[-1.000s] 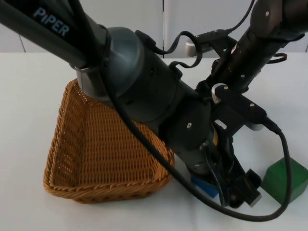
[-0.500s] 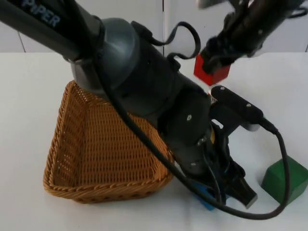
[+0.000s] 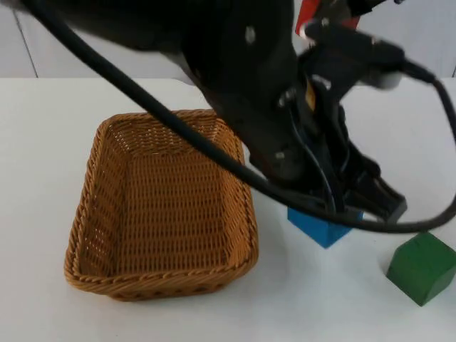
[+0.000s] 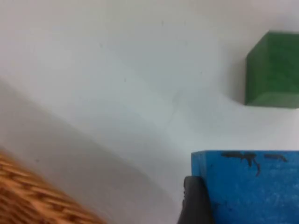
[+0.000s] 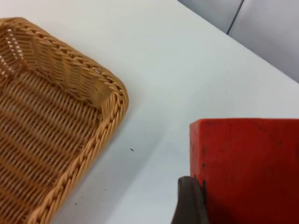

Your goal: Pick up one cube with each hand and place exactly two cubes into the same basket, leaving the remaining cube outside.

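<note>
Now lifted: blue cube (image 3: 324, 228), gripped by left hand (image 3: 356, 203), beside wicker basket (image 3: 107, 185); red cube (image 5: 250, 168), clamped in right hand (image 5: 191, 200), risen above desk; both ready for deposit. Green cube (image 3: 422, 267) stayed on desk (image 3: 43, 128).

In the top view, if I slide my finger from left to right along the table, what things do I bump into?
Wicker basket → blue cube, held by the left gripper → green cube.

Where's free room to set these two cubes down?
The basket floor is bare, so is the table left of it. Crowded on its right: left gripper holds the blue cube near the green cube; right gripper holds the red cube high behind.
</note>
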Controlling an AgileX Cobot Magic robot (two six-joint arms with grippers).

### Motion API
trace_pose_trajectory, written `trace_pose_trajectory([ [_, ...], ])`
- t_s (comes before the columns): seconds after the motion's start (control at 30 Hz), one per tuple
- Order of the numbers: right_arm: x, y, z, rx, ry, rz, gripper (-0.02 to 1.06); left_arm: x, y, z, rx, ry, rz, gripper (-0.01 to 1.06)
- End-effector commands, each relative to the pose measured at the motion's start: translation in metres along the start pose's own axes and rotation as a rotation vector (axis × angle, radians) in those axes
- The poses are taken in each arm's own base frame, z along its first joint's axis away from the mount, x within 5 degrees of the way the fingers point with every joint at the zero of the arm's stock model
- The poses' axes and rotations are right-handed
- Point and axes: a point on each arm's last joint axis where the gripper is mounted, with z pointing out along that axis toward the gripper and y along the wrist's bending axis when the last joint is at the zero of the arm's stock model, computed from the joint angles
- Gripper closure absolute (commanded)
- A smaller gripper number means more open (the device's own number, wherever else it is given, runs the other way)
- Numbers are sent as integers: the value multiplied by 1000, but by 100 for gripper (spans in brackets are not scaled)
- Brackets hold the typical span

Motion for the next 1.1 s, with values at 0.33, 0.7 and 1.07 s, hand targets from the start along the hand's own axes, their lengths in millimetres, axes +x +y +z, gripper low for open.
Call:
trace_pose_trajectory([
  [0.33, 1, 1, -9, -21, 36, 10, 105, -5, -1, -39, -16, -11, 29, 105],
  [0.7, 1, 1, -8, -22, 36, 17, 105, -5, 3, -39, -50, -6, 87, 105],
  [1.07, -6, 32, -6, -66, 29, -53, 105, -4, 5, -40, -73, 6, 123, 105],
])
